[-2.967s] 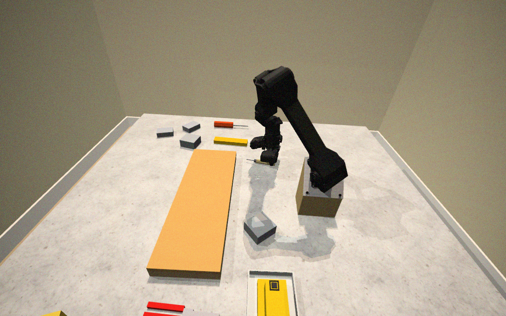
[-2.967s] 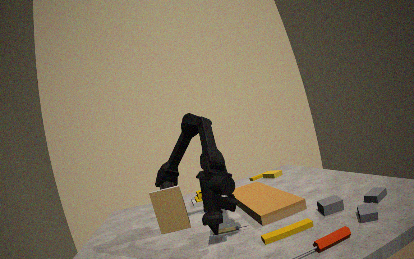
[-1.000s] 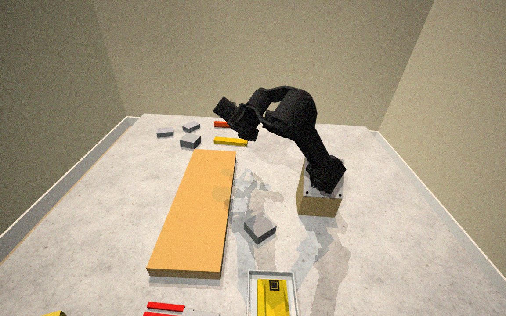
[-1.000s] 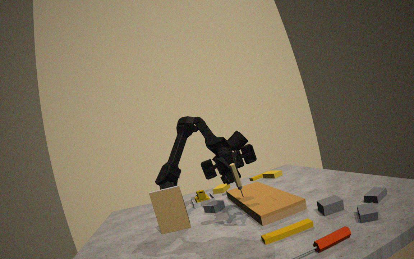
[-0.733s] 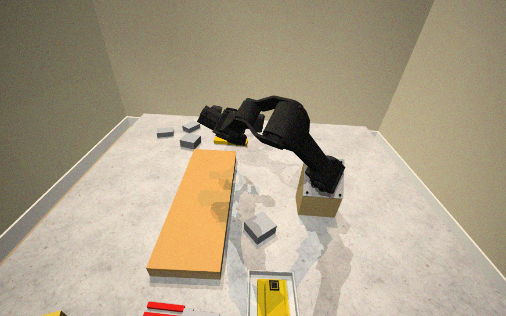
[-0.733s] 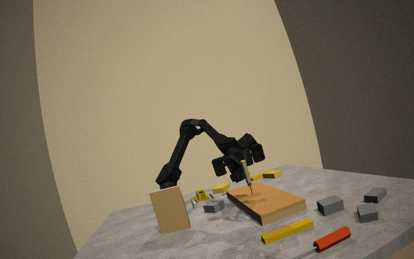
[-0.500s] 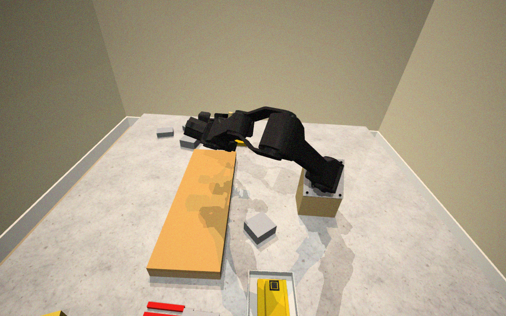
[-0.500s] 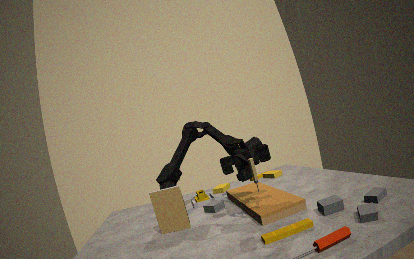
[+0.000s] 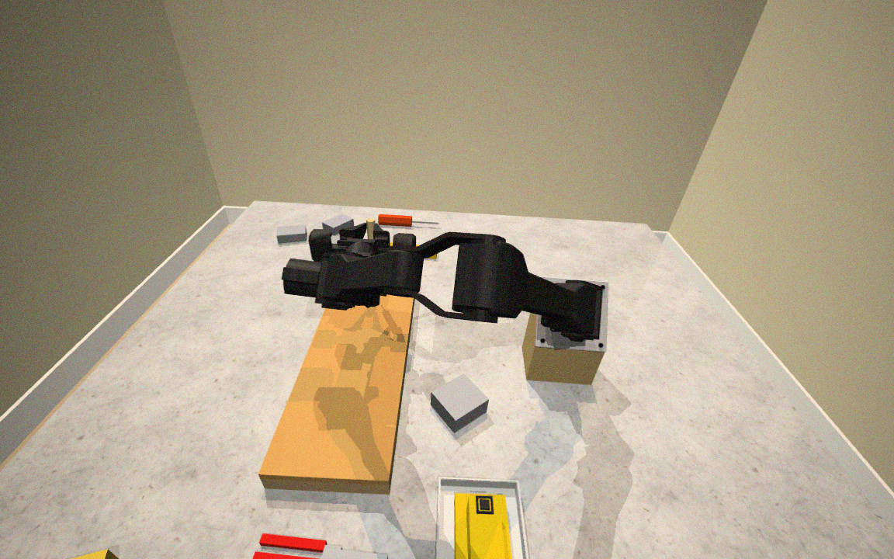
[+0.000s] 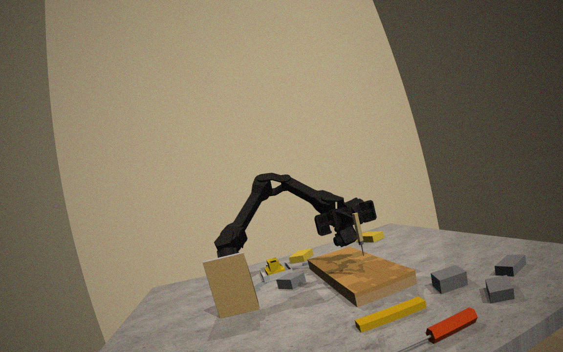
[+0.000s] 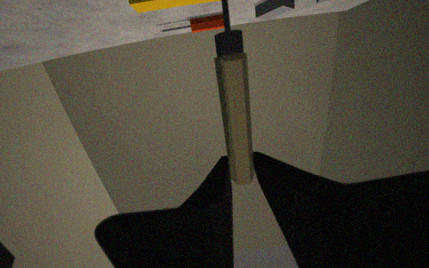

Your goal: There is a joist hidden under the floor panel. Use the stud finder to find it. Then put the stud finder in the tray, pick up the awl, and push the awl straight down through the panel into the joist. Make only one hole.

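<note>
My gripper (image 9: 369,239) (image 10: 356,220) (image 11: 240,159) is shut on the upper end of the tan handle of the awl (image 10: 357,228) (image 11: 236,115). The awl points down, nearly upright with a slight lean in the exterior view. Its tip is over or very near the far part of the orange-brown floor panel (image 9: 297,452) (image 10: 384,275); I cannot tell whether it touches. The arm hides the tip in the top view. The yellow stud finder (image 9: 481,532) (image 10: 272,266) lies in the white tray (image 9: 445,511). The joist is hidden, and no hole is visible.
A grey block (image 9: 459,401) (image 10: 291,280) lies between panel and arm base (image 9: 561,365) (image 10: 231,286). Beyond the panel's end are several grey blocks (image 10: 448,278), a yellow bar (image 10: 390,314) and a red-handled screwdriver (image 9: 394,220) (image 10: 452,324) (image 11: 207,24). Red bars (image 9: 292,542) lie near the tray.
</note>
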Controlling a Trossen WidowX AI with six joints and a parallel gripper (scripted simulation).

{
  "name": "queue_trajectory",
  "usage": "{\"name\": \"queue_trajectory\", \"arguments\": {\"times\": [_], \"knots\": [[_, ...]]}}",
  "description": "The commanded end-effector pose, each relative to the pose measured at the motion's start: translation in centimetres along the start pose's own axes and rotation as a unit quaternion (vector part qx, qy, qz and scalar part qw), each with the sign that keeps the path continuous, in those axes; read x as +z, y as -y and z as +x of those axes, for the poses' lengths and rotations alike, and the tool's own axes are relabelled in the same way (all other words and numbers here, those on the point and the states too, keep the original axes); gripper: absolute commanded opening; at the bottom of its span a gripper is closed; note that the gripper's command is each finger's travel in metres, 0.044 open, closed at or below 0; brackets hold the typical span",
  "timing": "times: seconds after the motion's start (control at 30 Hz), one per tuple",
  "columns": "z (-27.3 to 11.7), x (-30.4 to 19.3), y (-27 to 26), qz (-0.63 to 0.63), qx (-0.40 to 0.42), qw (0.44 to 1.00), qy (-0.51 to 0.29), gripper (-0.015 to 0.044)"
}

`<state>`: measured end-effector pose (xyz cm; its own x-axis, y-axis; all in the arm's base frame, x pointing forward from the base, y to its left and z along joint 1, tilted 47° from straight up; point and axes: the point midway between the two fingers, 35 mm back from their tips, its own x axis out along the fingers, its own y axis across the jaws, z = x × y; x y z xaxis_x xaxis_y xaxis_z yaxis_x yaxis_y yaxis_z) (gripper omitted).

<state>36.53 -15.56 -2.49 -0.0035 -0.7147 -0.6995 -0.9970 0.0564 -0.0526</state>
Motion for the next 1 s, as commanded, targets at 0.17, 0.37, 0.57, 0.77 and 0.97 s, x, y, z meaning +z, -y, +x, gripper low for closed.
{"name": "queue_trajectory", "arguments": {"times": [0.17, 0.37, 0.57, 0.77, 0.97], "knots": [[-0.2, 0.0, 0.1, 0.004, 0.003, 1.0, -0.009, 0.0], [-0.2, 0.7, 0.2, 0.004, 0.003, 1.0, -0.008, 0.0], [-0.2, 1.4, 0.2, 0.004, 0.003, 1.0, -0.008, 0.0], [-0.3, 2.0, 0.2, 0.004, 0.003, 1.0, -0.008, 0.0], [-0.3, 2.7, 0.2, 0.004, 0.003, 1.0, -0.008, 0.0]]}}
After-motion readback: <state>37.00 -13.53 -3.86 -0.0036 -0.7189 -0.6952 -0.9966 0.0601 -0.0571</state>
